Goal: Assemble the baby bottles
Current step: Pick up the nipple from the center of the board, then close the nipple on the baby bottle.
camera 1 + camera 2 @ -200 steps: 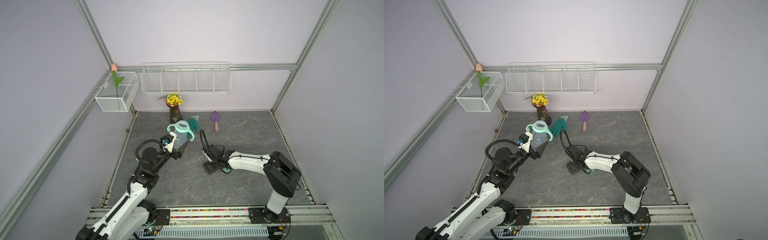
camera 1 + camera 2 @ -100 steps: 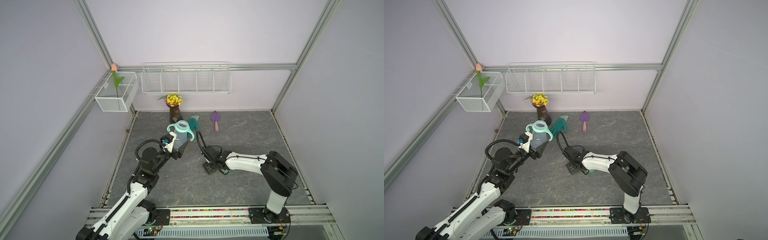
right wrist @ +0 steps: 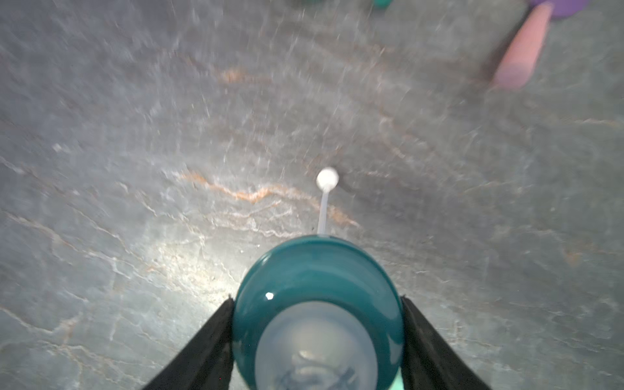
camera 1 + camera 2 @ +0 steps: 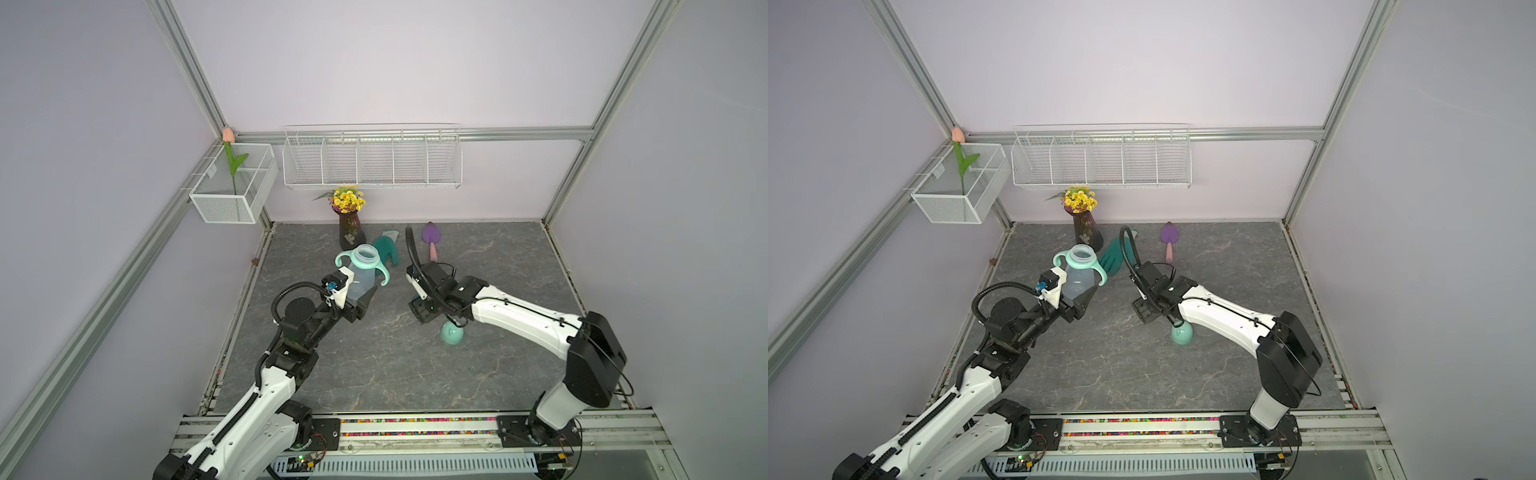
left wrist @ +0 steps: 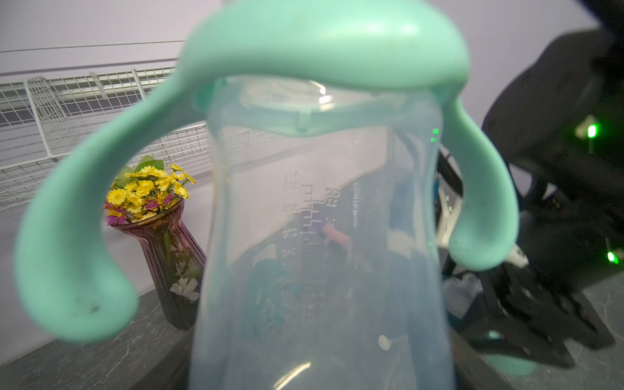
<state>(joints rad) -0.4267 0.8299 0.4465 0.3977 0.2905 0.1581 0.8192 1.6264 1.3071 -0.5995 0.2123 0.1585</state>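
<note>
My left gripper (image 4: 360,300) (image 4: 1080,302) is shut on the translucent bottle body (image 4: 360,279) (image 4: 1077,281) (image 5: 317,253) and holds it tilted above the floor with its mouth open. The mint two-handled ring (image 4: 362,254) (image 5: 324,44) sits on its neck. My right gripper (image 4: 422,311) (image 4: 1144,311) (image 3: 317,300) is shut on the teal nipple collar (image 3: 317,270). The thin white straw (image 3: 323,209) sticks out of the collar toward the floor. The mint domed cap (image 4: 452,333) (image 4: 1182,333) lies on the floor just beside the right gripper.
A dark ribbed vase of yellow flowers (image 4: 349,232), a teal glove (image 4: 388,249) and a purple trowel (image 4: 431,237) lie near the back wall. A wire shelf (image 4: 372,158) and a wire basket with a tulip (image 4: 232,187) hang on the walls.
The right gripper's jaws have closed in on the collar, and the gripper has risen a little off the floor, away from the cap. The left arm and the bottle have moved only slightly.
</note>
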